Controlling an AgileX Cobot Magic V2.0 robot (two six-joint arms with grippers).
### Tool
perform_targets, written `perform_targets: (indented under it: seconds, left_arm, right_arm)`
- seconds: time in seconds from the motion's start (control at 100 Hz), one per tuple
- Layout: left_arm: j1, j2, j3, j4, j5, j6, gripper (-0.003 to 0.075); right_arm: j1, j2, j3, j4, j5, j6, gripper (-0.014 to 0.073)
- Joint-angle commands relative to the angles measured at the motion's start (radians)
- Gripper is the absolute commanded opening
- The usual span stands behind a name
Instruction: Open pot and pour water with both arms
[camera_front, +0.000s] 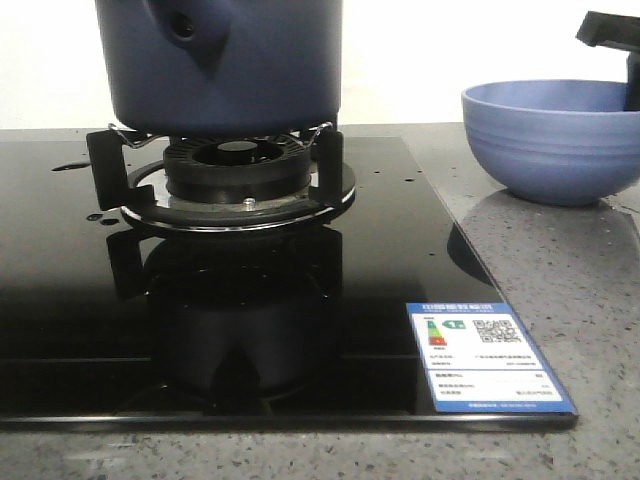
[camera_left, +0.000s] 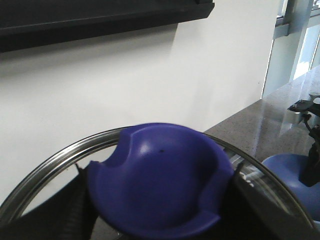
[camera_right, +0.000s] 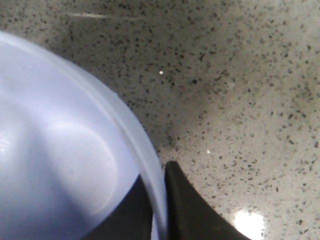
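The dark navy pot (camera_front: 230, 70) stands on the gas burner (camera_front: 240, 165), its stub handle with a round hole (camera_front: 185, 25) facing the camera; its top is cut off by the frame. In the left wrist view my left gripper (camera_left: 160, 200) is shut on the dark blue knob (camera_left: 160, 180) of a glass lid with a steel rim (camera_left: 50, 155). My right gripper (camera_front: 630, 95) is shut on the rim of the periwinkle ribbed bowl (camera_front: 555, 140). The right wrist view shows one finger inside and one finger (camera_right: 190, 210) outside that bowl (camera_right: 60, 165).
The burner sits in a black glass hob (camera_front: 60, 300) with a blue and white label (camera_front: 485, 355) at its front right corner. Grey speckled counter (camera_front: 560, 260) surrounds the hob. A white wall stands behind. The bowl (camera_left: 285, 172) also shows in the left wrist view.
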Motion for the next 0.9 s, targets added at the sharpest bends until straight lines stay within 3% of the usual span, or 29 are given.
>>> perform_targets:
  seconds: [0.0, 0.08, 0.18, 0.25, 0.61, 0.89]
  left_arm:
    - [-0.007, -0.031, -0.040, -0.078, -0.017, -0.002, 0.0354]
    - [-0.007, -0.031, -0.040, -0.083, -0.017, -0.002, 0.0354]
    - [-0.007, -0.031, -0.040, -0.097, -0.015, -0.002, 0.0354]
    - [-0.007, -0.030, -0.040, -0.113, -0.005, -0.002, 0.0354]
    - [-0.097, 0.046, -0.040, -0.139, 0.033, 0.000, 0.0354]
    - [-0.161, 0.158, -0.040, -0.157, 0.030, 0.097, 0.0354]
  right_arm:
    - [-0.007, -0.042, -0.023, 0.008, -0.001, -0.019, 0.0026]
    - [-0.007, -0.042, -0.024, 0.008, 0.001, -0.019, 0.0157]
    - [-0.007, -0.042, -0.029, 0.008, 0.011, -0.019, 0.0391]
    - [-0.007, -0.048, -0.050, 0.008, 0.019, -0.019, 0.0467]
    - [-0.007, -0.268, -0.118, 0.065, 0.004, -0.019, 0.0469]
    - [-0.007, -0.390, -0.118, 0.101, -0.024, -0.020, 0.0469]
